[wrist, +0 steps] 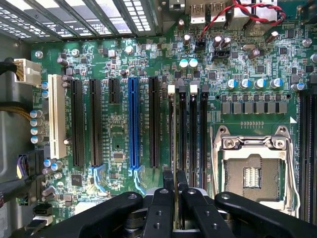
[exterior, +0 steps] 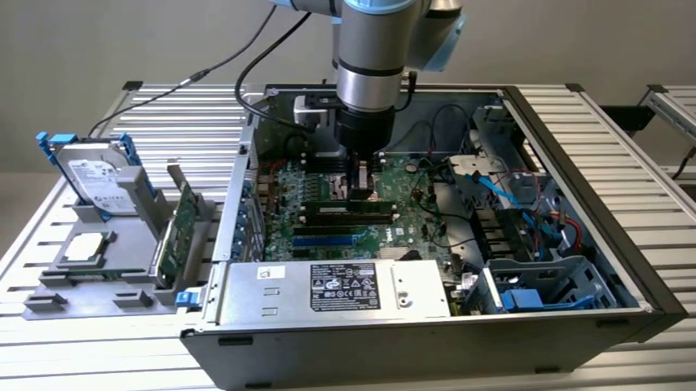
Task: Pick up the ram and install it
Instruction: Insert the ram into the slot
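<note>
As its fingers pinch the ram (wrist: 175, 144) edge-on, the gripper (wrist: 176, 188) hangs low inside the open computer case (exterior: 435, 358), just above the black memory slots (wrist: 191, 134) on the motherboard (wrist: 119, 144). The stick appears to lie along the slot farthest from the CPU socket (wrist: 252, 168). To seat well, it likely needs to stay parallel to that slot, centred between the white end clips (wrist: 171, 89), and be pressed straight down without tilting.
</note>
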Controlling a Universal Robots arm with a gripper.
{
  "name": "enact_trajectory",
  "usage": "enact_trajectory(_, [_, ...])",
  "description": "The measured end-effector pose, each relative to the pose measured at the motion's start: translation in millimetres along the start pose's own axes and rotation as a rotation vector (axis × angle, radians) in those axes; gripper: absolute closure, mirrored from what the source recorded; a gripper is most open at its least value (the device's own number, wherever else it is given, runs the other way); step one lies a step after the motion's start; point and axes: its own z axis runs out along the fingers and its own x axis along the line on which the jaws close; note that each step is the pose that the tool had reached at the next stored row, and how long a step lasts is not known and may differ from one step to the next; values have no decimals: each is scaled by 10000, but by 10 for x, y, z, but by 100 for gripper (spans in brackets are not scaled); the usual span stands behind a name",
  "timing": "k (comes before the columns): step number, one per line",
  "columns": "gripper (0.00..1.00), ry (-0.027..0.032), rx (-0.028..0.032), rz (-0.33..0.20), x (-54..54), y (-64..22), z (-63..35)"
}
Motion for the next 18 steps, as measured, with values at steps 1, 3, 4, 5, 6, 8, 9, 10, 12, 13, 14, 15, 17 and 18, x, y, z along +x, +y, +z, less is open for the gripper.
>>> enact_trajectory(1, [87,0,4,1,0,0,0])
enact_trajectory(3, [87,2,19,3,0,0,1])
enact_trajectory(4, [87,6,26,3,0,0,1])
enact_trajectory(5, [87,11,31,5,0,0,2])
enact_trajectory(6, [87,16,34,5,0,0,2])
enact_trajectory(8, [87,27,50,7,-2,-1,11])
enact_trajectory(9, [87,34,53,7,-2,-1,16])
enact_trajectory(10, [87,40,57,8,-3,-1,22])
enact_trajectory(12, [87,47,64,10,-4,-1,32])
enact_trajectory(13, [87,51,65,10,-3,-1,34])
enact_trajectory(14, [87,53,65,10,-4,1,35])
enact_trajectory(15, [87,50,66,11,-4,5,36])
enact_trajectory(17, [87,51,66,10,-4,8,37])
enact_trajectory(18, [87,51,66,10,-4,9,37])
